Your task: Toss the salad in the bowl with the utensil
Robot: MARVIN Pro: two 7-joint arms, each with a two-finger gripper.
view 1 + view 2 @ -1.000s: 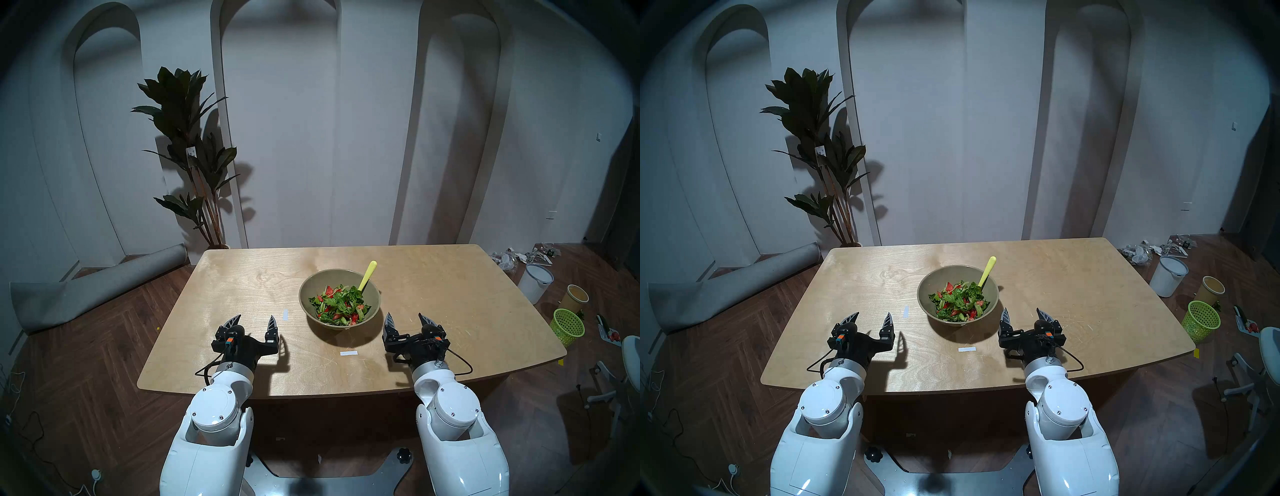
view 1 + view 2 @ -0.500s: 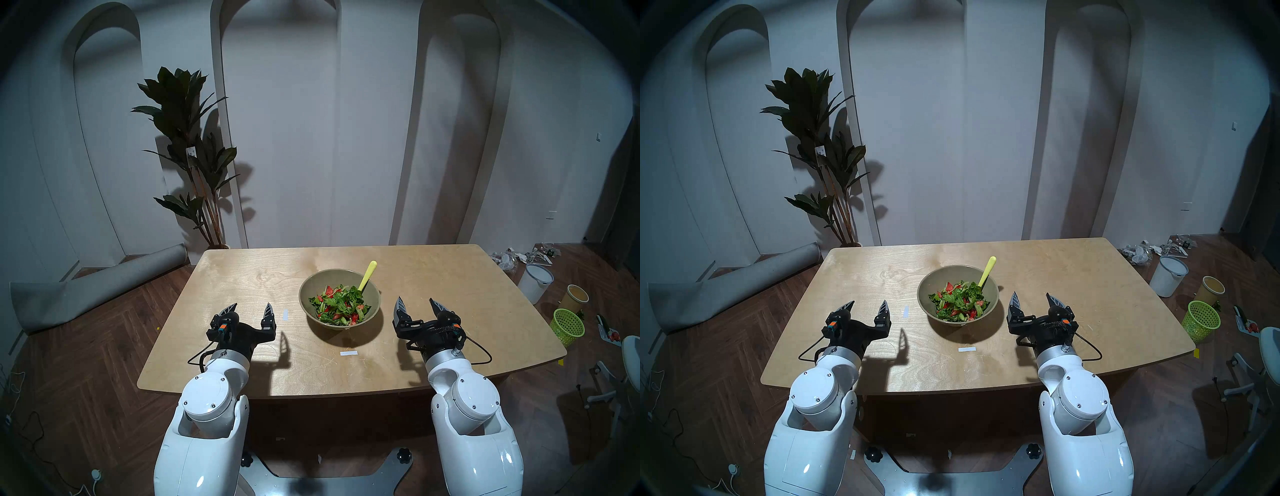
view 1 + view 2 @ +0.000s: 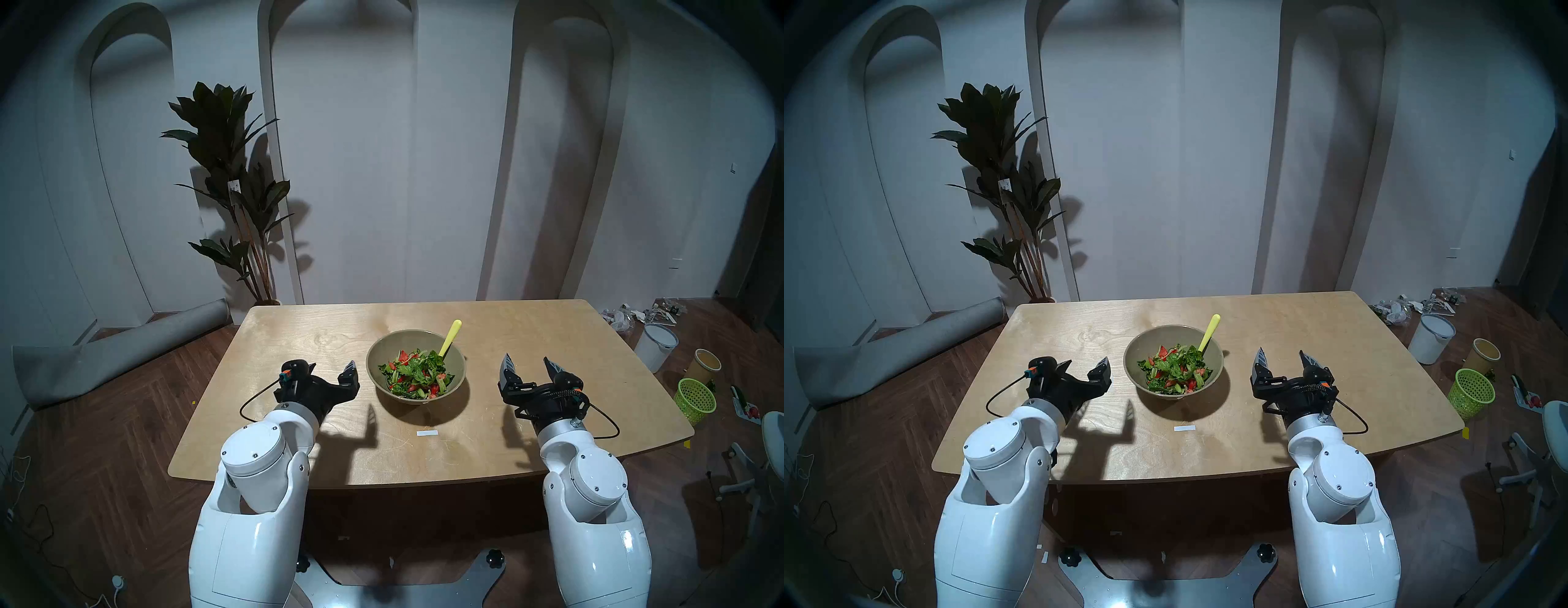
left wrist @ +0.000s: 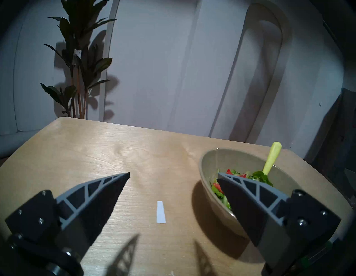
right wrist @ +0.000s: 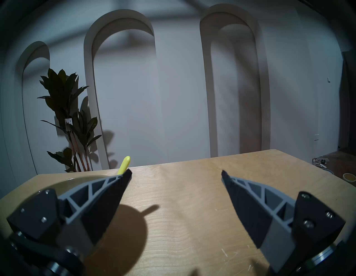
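- Two tools hang over the surface, both spread wide and empty: left tool at centre-left of the head view, right tool at centre-right.
- Between them sits the bowl, mid-frame, holding the salad.
- Leaning on the bowl's far-right rim, the utensil has its scoop buried in leaves.

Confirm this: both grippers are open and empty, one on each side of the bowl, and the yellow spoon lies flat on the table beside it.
Not quite: the yellow spoon stands in the bowl, propped in the salad, as the head view shows. The left gripper and right gripper are open and empty.
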